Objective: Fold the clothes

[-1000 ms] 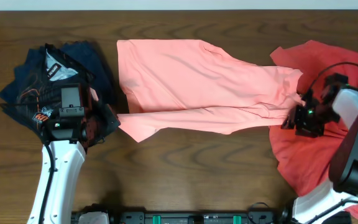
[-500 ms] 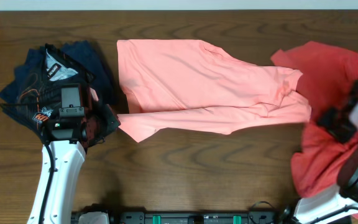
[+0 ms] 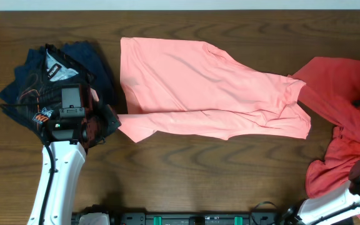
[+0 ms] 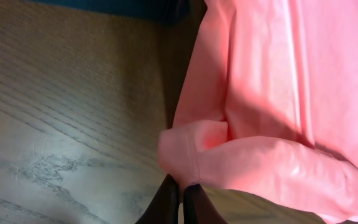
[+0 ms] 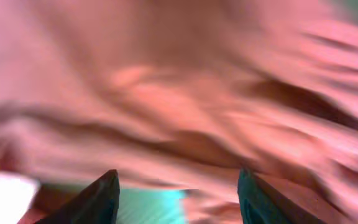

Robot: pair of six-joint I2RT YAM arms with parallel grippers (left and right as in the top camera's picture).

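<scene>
Salmon-pink shirt (image 3: 199,87) lies flat in the middle of the table (image 3: 186,181), long axis left to right. Its lower-left corner is in my left gripper (image 4: 178,190), fingers pressed together on the hem, so my left arm is nearer. Coral-red shirt (image 3: 339,94) is bunched at the far right, meeting the pink one's right end. My right gripper (image 5: 178,180) hangs over it, fingers spread, view blurred. The fold probably carries my corner rightward along that axis.
</scene>
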